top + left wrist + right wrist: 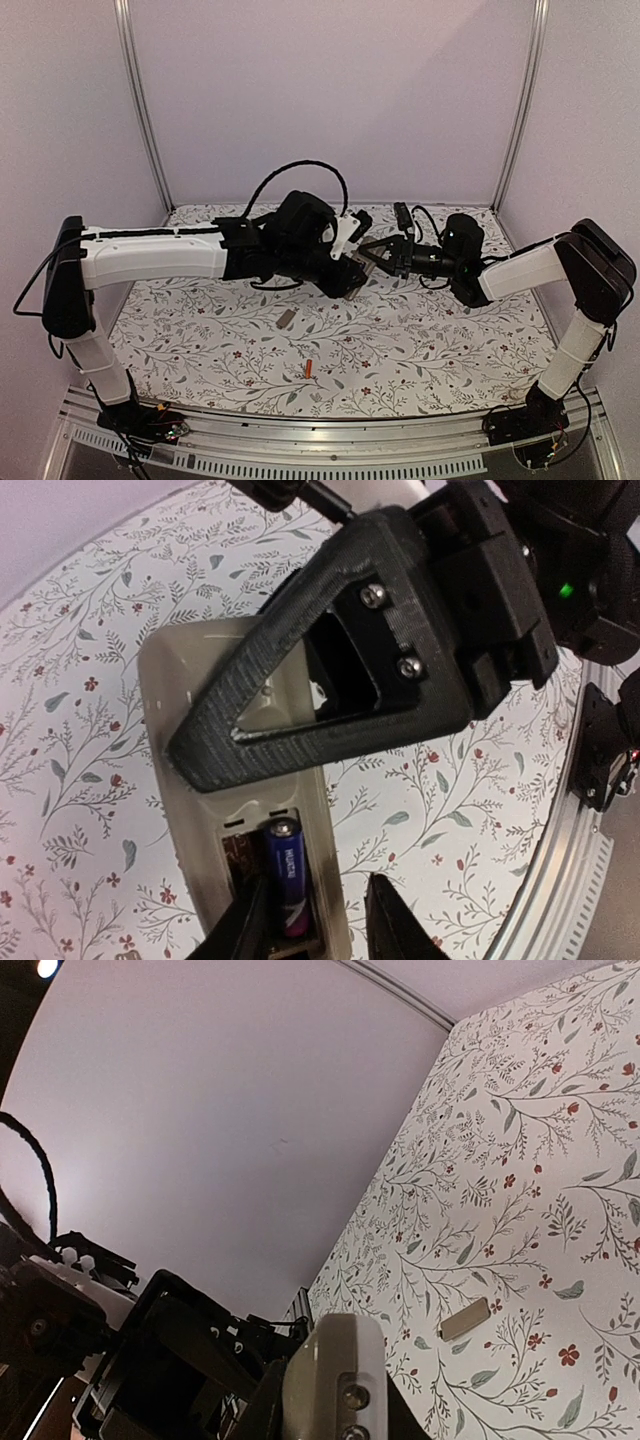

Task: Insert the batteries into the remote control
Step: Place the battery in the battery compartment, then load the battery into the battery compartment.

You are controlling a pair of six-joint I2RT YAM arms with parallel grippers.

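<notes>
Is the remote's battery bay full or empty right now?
Half full: the dark battery sits in the open bay of the remote control, while the orange battery lies on the table.

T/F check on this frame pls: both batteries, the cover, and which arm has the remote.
1. The dark battery sits in the open compartment of the remote control. True.
2. The orange-red battery is loaded too. False: it lies on the table, apart from the remote control.
3. The grey cover is fitted on the remote control. False: it lies on the table.
4. The right gripper clamps the remote control. True.
</notes>
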